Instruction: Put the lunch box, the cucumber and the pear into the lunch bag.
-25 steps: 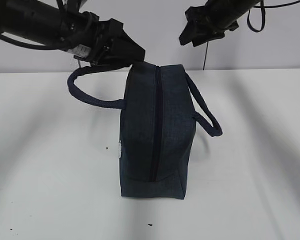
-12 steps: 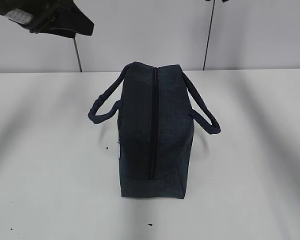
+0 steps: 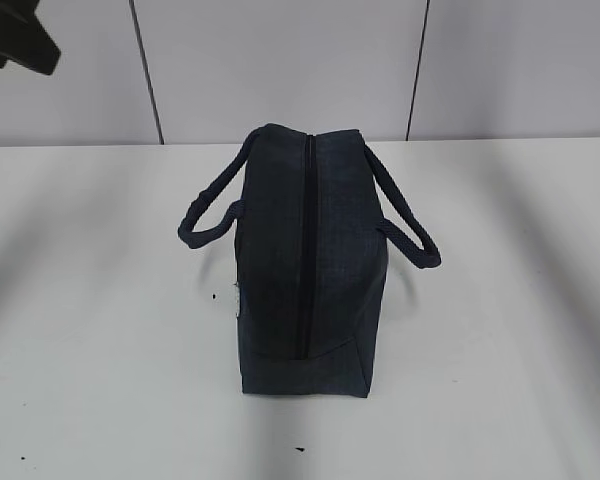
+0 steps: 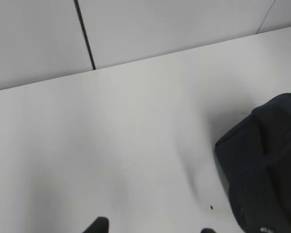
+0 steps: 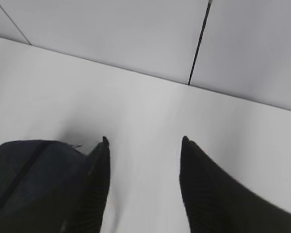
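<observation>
Right gripper (image 5: pixel 144 141) open; lunch bag (image 3: pixel 305 260) navy, zipped.

A broad, flat, matte white table (image 3: pixel 90 330) is seen filling the lower part of the exterior view. Behind it, a pale grey panelled wall (image 3: pixel 280 60) is divided by 2 thin dark vertical seams (image 3: pixel 146 70). Soft, diffuse shadows are cast across the tabletop, and a few small dark specks (image 3: pixel 298 450) are scattered near its front edge.
</observation>
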You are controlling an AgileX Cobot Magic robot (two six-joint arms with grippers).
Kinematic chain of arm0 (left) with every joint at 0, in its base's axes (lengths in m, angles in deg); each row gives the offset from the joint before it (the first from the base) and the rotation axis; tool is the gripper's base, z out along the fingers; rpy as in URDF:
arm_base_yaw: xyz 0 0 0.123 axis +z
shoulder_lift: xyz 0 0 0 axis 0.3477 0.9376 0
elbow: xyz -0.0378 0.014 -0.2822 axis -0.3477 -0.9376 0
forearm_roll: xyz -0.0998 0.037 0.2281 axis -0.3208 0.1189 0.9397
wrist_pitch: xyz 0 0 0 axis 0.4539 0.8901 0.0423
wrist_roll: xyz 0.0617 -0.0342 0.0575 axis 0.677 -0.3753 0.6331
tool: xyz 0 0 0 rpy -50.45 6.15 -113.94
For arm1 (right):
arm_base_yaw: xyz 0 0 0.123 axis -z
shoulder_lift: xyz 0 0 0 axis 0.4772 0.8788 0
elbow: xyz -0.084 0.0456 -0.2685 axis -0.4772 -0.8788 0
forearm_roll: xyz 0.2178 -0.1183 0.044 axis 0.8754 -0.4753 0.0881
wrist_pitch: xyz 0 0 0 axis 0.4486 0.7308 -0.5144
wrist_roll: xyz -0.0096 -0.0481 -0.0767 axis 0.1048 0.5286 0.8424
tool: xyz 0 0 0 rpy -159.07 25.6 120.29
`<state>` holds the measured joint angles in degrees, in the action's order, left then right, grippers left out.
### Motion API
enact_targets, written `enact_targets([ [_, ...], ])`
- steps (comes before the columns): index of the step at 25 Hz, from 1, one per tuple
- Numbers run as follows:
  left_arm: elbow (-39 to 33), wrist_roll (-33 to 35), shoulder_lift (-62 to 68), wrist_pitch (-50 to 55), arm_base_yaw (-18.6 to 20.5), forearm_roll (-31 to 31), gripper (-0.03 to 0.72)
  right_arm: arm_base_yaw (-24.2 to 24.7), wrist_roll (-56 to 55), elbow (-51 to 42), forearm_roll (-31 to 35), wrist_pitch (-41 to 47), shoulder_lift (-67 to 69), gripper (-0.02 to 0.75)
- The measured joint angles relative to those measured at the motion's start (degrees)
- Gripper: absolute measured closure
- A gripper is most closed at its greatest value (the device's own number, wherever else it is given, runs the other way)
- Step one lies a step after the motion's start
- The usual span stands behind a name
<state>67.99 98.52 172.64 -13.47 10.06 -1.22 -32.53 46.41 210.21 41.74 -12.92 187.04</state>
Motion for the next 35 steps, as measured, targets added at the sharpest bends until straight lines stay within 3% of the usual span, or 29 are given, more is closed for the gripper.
enact_targets([
  [14,0.0,-9.15,-11.09,14.73,0.0,14.1,0.337,0.0,-0.13,-29.68,-0.94,0.12,-23.92,0.403],
  [28,-0.51,-13.35,-32.2,15.79,0.0,13.22,0.337,0.0,-2.06,-50.39,-2.3,0.33,-54.38,0.404],
  [35,-13.19,-14.56,-46.07,15.93,0.0,11.88,0.337,0.0,-4.56,-61.58,-4.03,0.44,-69.08,0.405],
])
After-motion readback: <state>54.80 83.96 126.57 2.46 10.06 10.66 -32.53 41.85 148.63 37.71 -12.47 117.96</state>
